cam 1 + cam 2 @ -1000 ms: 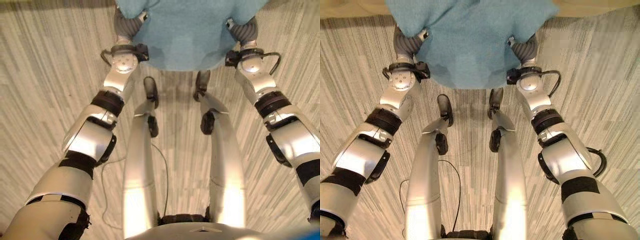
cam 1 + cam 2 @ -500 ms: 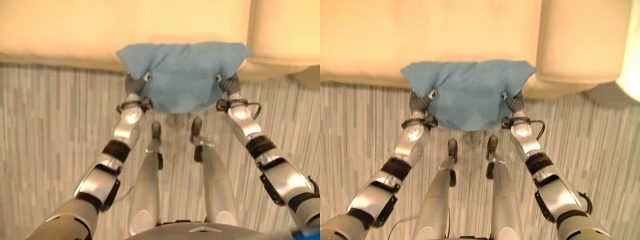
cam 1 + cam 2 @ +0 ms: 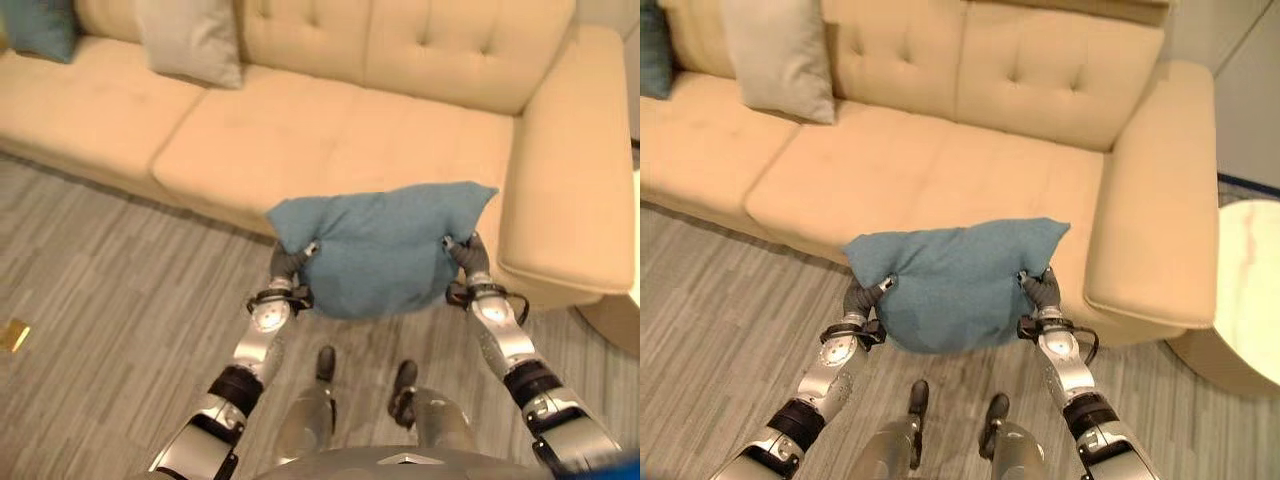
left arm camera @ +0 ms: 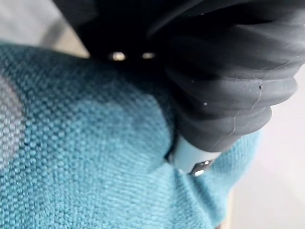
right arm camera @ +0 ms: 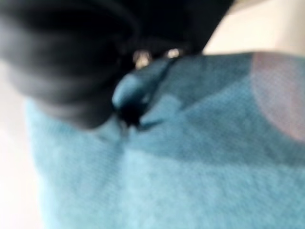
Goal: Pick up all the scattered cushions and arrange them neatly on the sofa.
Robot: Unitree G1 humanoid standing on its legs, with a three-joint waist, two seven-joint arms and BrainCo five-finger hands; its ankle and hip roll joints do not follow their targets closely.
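Observation:
I hold a teal cushion (image 3: 380, 250) off the floor between both hands, in front of the right seat of the beige sofa (image 3: 300, 130). My left hand (image 3: 288, 265) presses into the cushion's left side and my right hand (image 3: 468, 258) into its right side. Up close, the teal weave (image 4: 86, 157) bulges against the left hand's dark cover (image 4: 214, 71). In the right wrist view the cushion (image 5: 190, 157) lies against the right hand (image 5: 62, 62). A grey cushion (image 3: 190, 40) leans on the sofa's backrest at the left, with another teal cushion (image 3: 40, 25) beyond it.
The sofa's wide right armrest (image 3: 1160, 200) stands just right of the held cushion. A round pale table (image 3: 1250, 290) sits on the floor further right. A small yellow object (image 3: 14, 334) lies on the striped floor at the left.
The view has swung up from the floor to the sofa. The teal cushion has risen between both hands and now hangs at the sofa's front edge.

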